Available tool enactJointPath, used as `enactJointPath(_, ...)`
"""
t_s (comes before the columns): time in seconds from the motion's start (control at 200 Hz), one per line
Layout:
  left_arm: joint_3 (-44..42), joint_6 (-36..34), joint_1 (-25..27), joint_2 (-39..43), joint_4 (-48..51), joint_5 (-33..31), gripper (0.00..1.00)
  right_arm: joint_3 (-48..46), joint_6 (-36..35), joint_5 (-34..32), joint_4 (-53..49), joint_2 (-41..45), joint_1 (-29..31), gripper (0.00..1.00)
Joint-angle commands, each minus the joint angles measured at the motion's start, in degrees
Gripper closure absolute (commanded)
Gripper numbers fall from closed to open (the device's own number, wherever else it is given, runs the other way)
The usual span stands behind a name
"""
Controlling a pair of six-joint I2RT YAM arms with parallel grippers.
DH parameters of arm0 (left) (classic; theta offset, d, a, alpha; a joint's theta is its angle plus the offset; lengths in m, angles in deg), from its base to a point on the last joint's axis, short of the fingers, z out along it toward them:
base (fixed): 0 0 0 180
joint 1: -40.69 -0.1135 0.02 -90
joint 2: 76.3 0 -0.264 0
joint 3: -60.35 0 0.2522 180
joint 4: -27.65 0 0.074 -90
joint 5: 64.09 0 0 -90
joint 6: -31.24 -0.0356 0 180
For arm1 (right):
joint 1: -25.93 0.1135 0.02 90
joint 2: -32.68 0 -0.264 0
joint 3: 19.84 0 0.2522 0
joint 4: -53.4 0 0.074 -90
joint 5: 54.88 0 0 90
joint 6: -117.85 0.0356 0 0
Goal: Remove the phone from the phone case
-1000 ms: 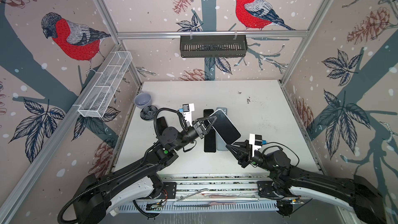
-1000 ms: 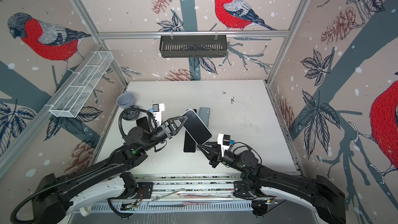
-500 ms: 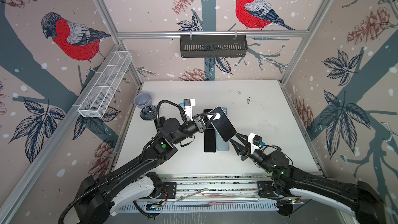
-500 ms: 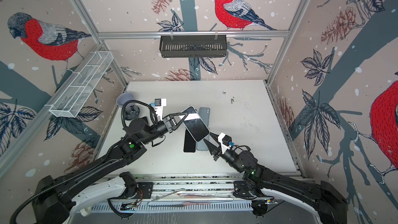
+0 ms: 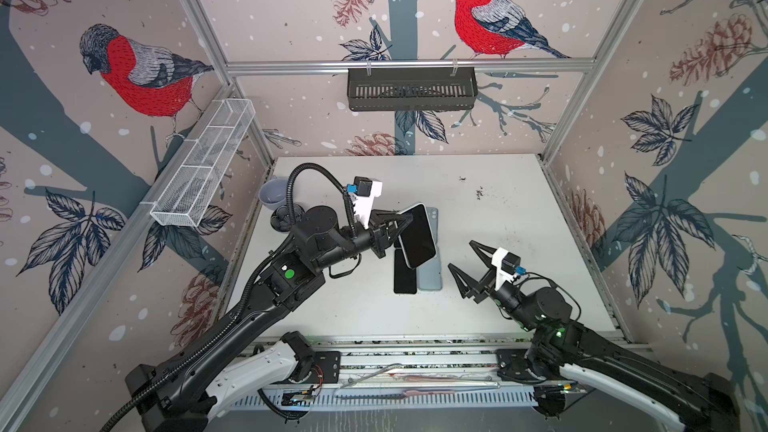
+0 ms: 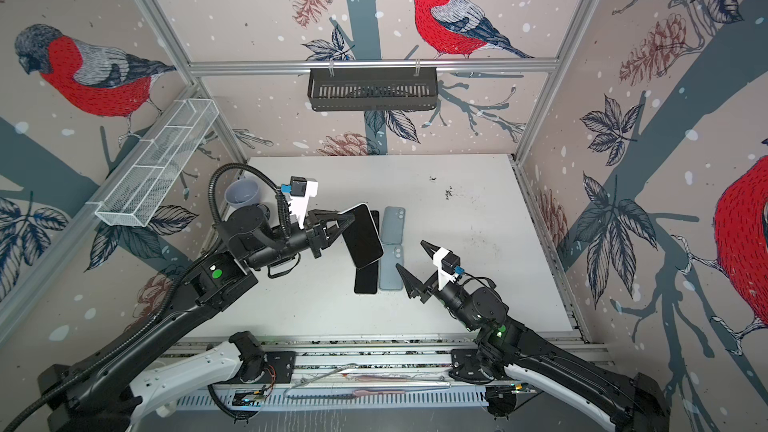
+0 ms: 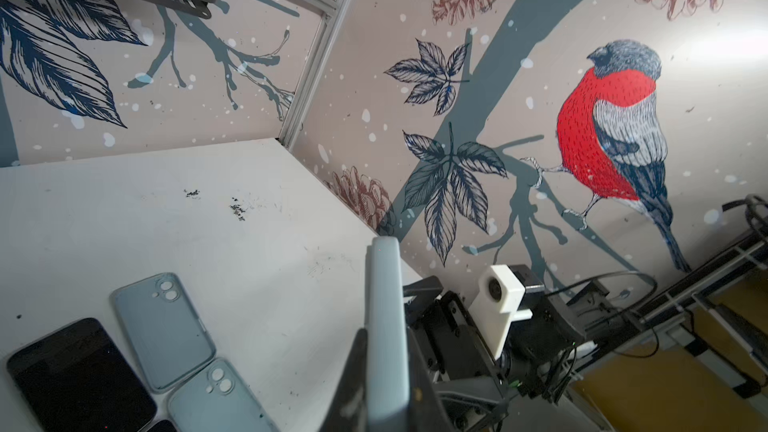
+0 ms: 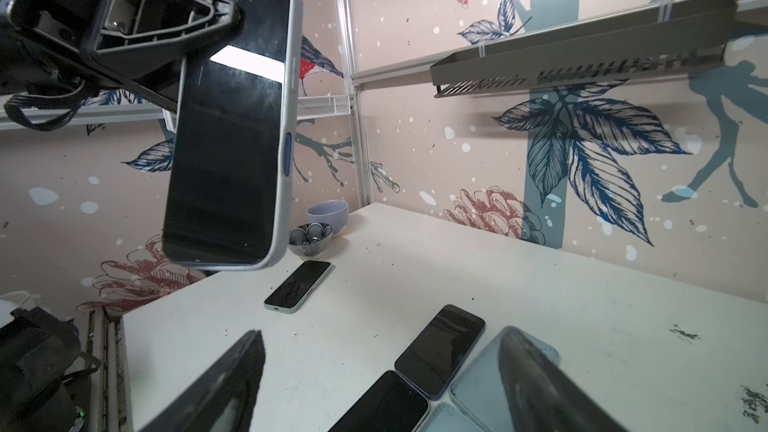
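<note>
The left fingers (image 8: 208, 6) clamp the phone (image 8: 224, 139), in its case (image 8: 287, 97), tilted above the counter (image 5: 498, 209). The right fingers (image 8: 232, 384) gape, empty. Slick, rigid glass and a softer case rim: likely best peeled at a corner.

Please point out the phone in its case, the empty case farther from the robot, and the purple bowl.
Phone in its case (image 8: 226, 139): right wrist view, middle of the screen.
Farther empty case (image 6: 394, 225): in a top view, its middle.
Purple bowl (image 6: 242, 194): in a top view, its inside.
</note>
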State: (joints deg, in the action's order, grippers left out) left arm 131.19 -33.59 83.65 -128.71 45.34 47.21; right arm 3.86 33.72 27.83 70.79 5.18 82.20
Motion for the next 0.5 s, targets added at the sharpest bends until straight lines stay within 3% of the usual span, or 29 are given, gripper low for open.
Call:
enactJointPath(0.0,2.1,-9.2,-0.2,0.6,3.9,2.9,1.00,2.6,-0.3,3.4,-2.4,-2.6,0.0,0.00)
enactJointPath(0.17,1.8,-16.1,-0.1,1.9,5.4,7.0,1.00,8.2,-2.7,5.9,-9.5,-5.5,0.0,0.00)
enactJointPath(0.495,1.0,-23.2,-0.1,3.6,4.0,15.6,1.00,14.2,-11.0,18.4,-17.5,-10.3,-0.2,0.01)
